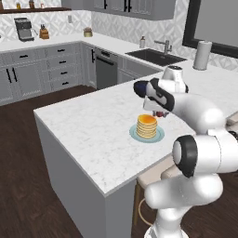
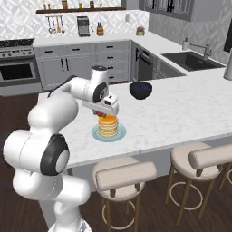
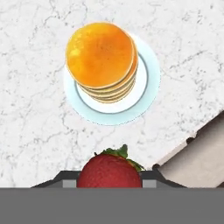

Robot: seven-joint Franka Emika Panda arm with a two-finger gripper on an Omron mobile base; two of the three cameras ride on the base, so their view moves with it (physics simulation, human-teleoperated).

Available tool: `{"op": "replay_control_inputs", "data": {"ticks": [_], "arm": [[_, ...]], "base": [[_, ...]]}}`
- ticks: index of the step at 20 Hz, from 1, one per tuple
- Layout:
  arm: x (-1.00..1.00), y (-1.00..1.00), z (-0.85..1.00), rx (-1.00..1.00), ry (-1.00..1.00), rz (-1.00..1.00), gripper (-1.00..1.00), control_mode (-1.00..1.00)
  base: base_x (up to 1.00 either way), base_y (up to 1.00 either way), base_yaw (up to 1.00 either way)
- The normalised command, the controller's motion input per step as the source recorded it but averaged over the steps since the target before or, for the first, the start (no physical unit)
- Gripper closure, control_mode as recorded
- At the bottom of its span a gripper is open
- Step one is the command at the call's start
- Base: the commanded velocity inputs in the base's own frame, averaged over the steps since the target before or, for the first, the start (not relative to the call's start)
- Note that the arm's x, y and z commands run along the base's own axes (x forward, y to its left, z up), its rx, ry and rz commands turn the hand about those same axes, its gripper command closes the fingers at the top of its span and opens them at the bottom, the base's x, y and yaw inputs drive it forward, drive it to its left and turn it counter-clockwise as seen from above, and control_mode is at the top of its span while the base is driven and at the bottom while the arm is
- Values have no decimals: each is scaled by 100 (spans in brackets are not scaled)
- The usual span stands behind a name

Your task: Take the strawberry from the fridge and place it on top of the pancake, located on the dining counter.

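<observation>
Robot arm carries strawberry [image 3: 110, 169] above pancake [image 3: 101, 56] on white worktop [image 3: 30, 131].
Fingers [image 3: 61, 177] pinching berry; stack sits ahead of fingers, so centre over top pancake, lower gently, then release.

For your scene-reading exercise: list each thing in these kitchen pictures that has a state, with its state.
strawberry: held in the gripper, above the dining counter.
pancake: stacked on its plate, nothing on top.
dark blue bowl: upright on the counter.
stools: tucked at the counter edge.

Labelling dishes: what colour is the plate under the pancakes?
Pale blue-green plate, clearest in the hand view.
</observation>
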Motion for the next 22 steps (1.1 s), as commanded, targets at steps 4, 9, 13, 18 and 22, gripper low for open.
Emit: {"op": "replay_control_inputs", "data": {"ticks": [4,9,13,18,22], "arm": [[77,0,-51,0,12,0,100,-100],[72,0,-37,0,3,0,100,-100],[58,0,-33,0,0,0,100,-100],[38,0,-38,0,0,0,100,-100],[12,0,-35,0,0,0,100,-100]], "base": [[0,0,0],[0,0,0],[0,0,0],[0,0,0],[0,0,0]]}}
